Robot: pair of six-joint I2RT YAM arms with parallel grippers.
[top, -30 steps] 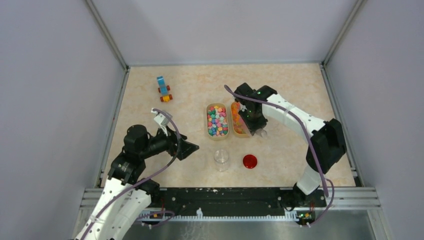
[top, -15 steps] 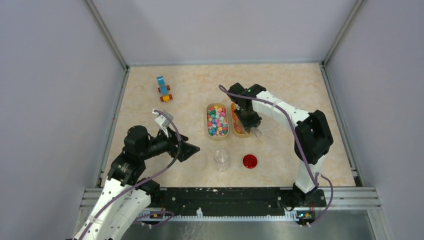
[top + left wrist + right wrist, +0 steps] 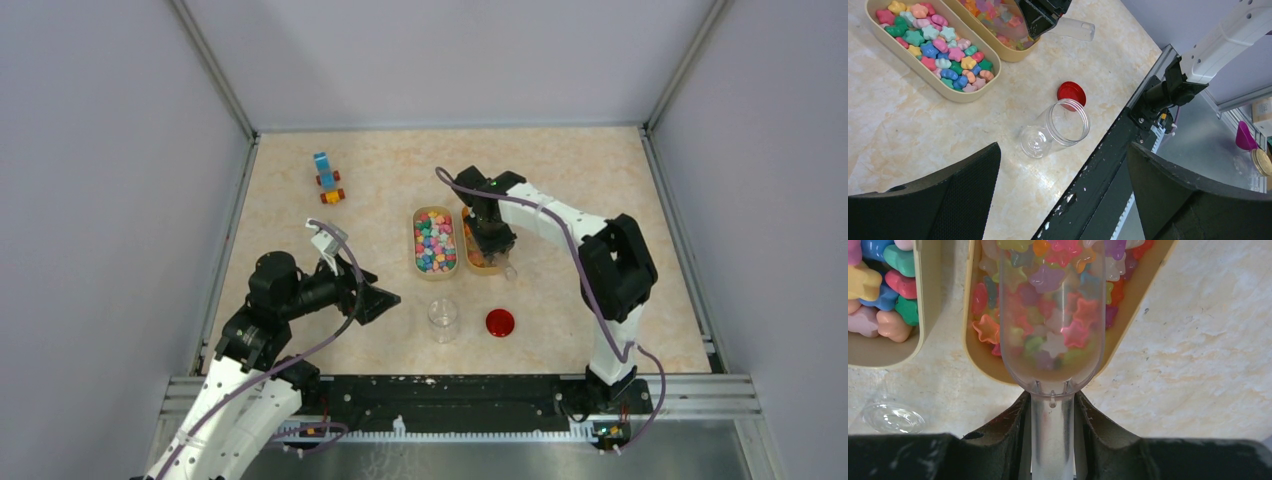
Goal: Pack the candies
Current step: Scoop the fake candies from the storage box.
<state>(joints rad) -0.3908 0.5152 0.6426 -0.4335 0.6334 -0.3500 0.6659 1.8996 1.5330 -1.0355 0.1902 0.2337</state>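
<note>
Many tiny star-shaped candies fill two beige oval trays: opaque ones in the left tray [image 3: 435, 241] [image 3: 933, 45], translucent ones in the right tray [image 3: 480, 250] [image 3: 979, 357]. My right gripper [image 3: 493, 238] [image 3: 1052, 405] is shut on the handle of a clear plastic scoop [image 3: 1052, 315]. The scoop bowl lies in the right tray among the candies. A clear open jar [image 3: 443, 319] [image 3: 1054, 129] stands in front of the trays. My left gripper [image 3: 385, 298] [image 3: 1063, 160] is open and empty, left of the jar.
A round red lid [image 3: 499, 322] [image 3: 1071, 92] lies right of the jar. A blue-and-orange toy vehicle [image 3: 327, 178] sits at the back left. The black front rail [image 3: 1108, 165] runs close in front of the jar. Grey walls enclose the table.
My right gripper has shifted left and forward, bringing the scoop further over and into the right tray. The left arm has barely moved.
</note>
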